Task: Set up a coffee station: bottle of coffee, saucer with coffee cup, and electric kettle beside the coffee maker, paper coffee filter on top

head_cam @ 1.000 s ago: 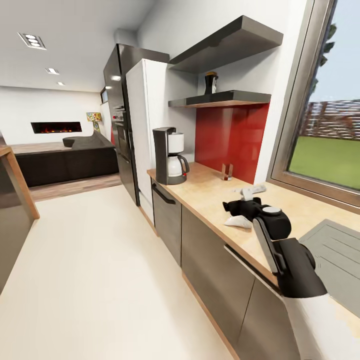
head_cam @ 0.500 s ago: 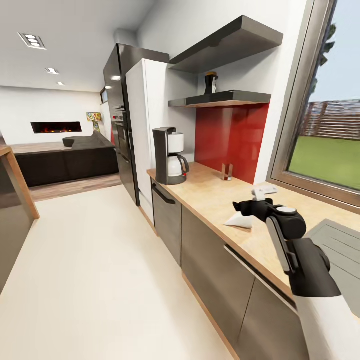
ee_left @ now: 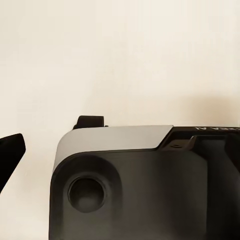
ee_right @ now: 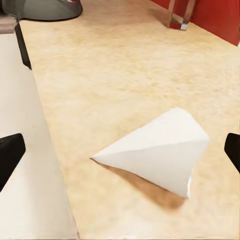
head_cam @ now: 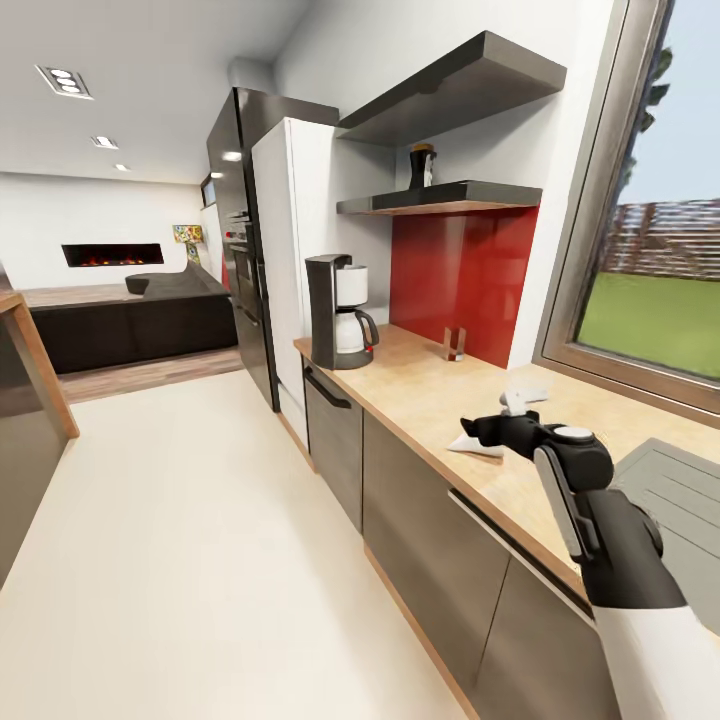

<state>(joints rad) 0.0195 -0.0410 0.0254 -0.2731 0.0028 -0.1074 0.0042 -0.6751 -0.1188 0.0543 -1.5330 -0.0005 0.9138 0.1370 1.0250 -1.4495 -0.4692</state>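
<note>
— Wood-grain countertop (head_cam: pixel 420 385) ahead; my right hand (ee_right: pixel 120 150) is spread, straddling the paper coffee filter (ee_right: pixel 160 150) lying flat.
— Left hand?
— Can't tell; mostly cut off. Coffee maker (head_cam: pixel 338 311) stands far along.

I'm scanning for lettering and nothing comes up that I can read. On the left wrist camera there's a thin strip of pale marks along the top edge of the dark grey and silver robot housing (ee_left: pixel 150 165), cut off and too small for me to make out. From the head camera, the small dark jar with the white label (head_cam: pixel 422 165) on the glossy black slab shelf (head_cam: pixel 440 197) is too far off; its label shows me no legible words.
</note>
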